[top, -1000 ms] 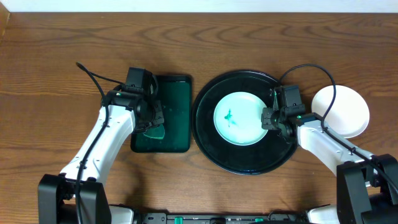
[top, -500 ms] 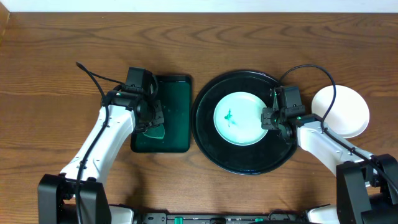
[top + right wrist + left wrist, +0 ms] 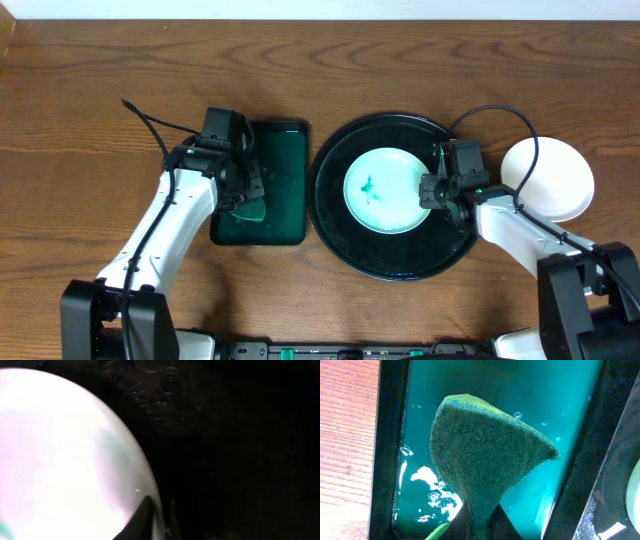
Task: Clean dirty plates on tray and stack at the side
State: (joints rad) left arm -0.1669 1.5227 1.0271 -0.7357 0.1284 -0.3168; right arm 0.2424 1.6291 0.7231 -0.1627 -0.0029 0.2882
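A white plate with a small green smear lies in the middle of the round black tray. My right gripper is shut on this plate's right rim, one finger over the plate and the other under its edge. Another white plate rests on the table to the right of the tray. My left gripper is shut on a green sponge, held over the water in the dark green rectangular tray.
The rectangular tray's dark wall borders bare wood on the left. A black cable arcs over the round tray's right rim. Both arms reach in from the front edge.
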